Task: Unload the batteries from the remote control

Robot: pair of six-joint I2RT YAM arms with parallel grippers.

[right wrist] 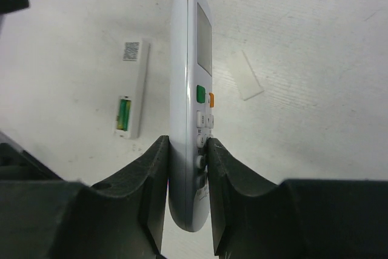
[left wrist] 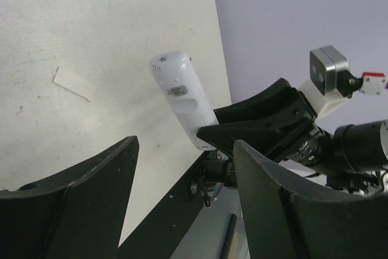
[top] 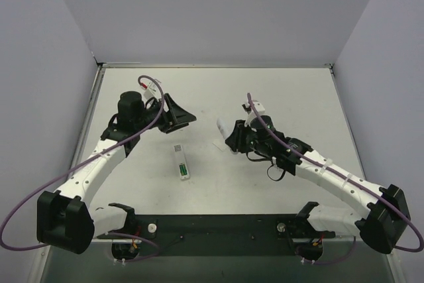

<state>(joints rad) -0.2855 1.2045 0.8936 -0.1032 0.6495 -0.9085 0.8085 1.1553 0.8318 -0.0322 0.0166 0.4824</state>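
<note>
The tail end of the white remote [right wrist: 189,77] sticks out past the fingers of the right claw [right wrist: 187,150]. In the left wrist view that claw covers only a small part of the remote's back, near its lower end, and we see no open battery bay there. This remote is held clear of the bench [right wrist: 315,40]. The right claw pinches it on edge by its face and back. Its long axis runs across the claw's fingers, toward the far edge of the bench and slightly left. Its face, with a screen, a green key and an orange key, is turned sideways.

The green batteries [right wrist: 123,113] sit in the open bay of a slim remote [right wrist: 134,83]. It lies flat around the middle of the bench, between the two arms and closer to the near edge than the claws. Its long axis runs roughly from the near edge to the far edge, with the bay at the near end and a printed label at the far end. We see two green cells side by side.

A flat white piece [right wrist: 245,76] lies on the bench just beside the held remote. The left claw [left wrist: 185,147] is spread wide and grips nothing.
</note>
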